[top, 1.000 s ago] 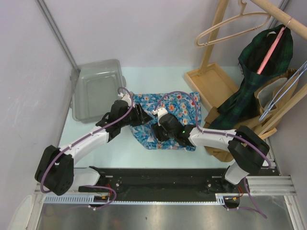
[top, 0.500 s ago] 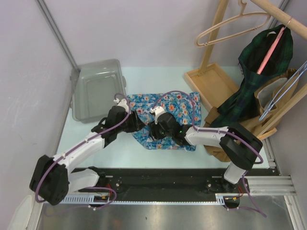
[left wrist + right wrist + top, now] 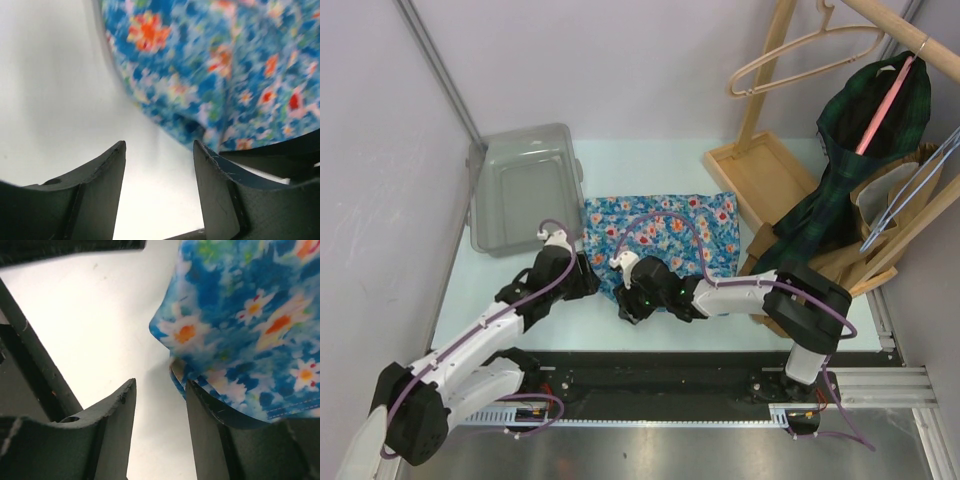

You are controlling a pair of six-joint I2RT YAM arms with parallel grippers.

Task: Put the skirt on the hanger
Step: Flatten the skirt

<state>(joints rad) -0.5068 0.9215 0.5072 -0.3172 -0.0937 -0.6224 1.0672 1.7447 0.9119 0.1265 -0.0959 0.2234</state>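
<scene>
A blue cotton skirt printed with white, orange and red flowers (image 3: 665,232) lies spread flat on the pale mint counter (image 3: 620,160), near its middle, with its lower edge folded under itself on the side towards the arms. It is not on any hanger.

The left tool (image 3: 590,283) sits low over the counter just beside the skirt's near-left corner. Its two dark fingers (image 3: 107,170) are spread, and only bare counter shows between them, with the cloth lying beyond the fingertips.

The right tool (image 3: 626,308) is at the skirt's near edge, close to the left tool. Its fingers (image 3: 120,410) are also spread, with pale counter in the gap. The folded hem, with a line of stitching along it, lies behind the tip of one finger. It seems to rest against that finger rather than being pinched, though the wrist picture is too blurred to be sure.

A grey translucent plastic bin (image 3: 520,188) lies tipped at the back left of the counter, apart from the skirt. To the right stands a light wooden clothes rack (image 3: 765,90) with a shallow wooden tray (image 3: 760,178) at its foot. From the rack hang a bare beige hanger (image 3: 810,48) and a dark green tartan garment (image 3: 850,150) on a pink hanger (image 3: 880,115). A pale blue wire hanger (image 3: 912,190) leans at the far right.
</scene>
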